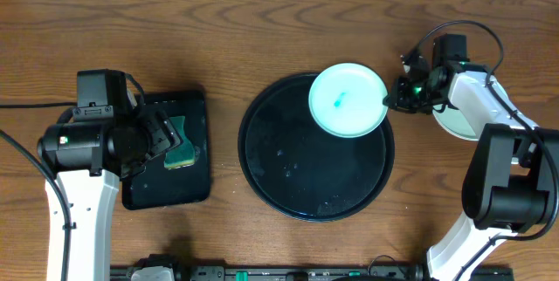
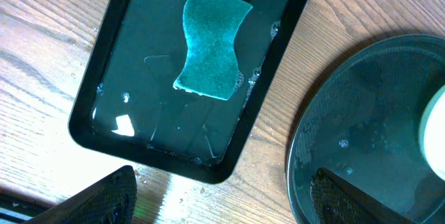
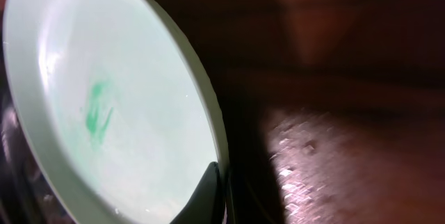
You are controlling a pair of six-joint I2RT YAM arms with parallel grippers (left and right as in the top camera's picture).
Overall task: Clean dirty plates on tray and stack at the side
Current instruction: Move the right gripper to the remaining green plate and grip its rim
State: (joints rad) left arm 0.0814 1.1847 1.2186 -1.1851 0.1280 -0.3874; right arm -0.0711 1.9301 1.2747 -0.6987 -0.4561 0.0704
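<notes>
A pale-mint plate (image 1: 348,99) with a teal smear at its centre is held over the upper right of the round black tray (image 1: 288,181). My right gripper (image 1: 392,98) is shut on the plate's right rim; in the right wrist view one finger (image 3: 208,196) presses on the plate (image 3: 118,120). Another white plate (image 1: 454,122) lies on the table under my right arm, mostly hidden. My left gripper (image 2: 222,200) is open and empty, hovering near the small tray's edge. The round tray (image 2: 361,126) and a plate edge (image 2: 434,130) show at right.
A small rectangular black tray (image 1: 175,189) with a green sponge (image 1: 182,146) sits left of the round tray; it shows wet in the left wrist view (image 2: 111,85) with the sponge (image 2: 212,43) in it. Water drops lie on the round tray.
</notes>
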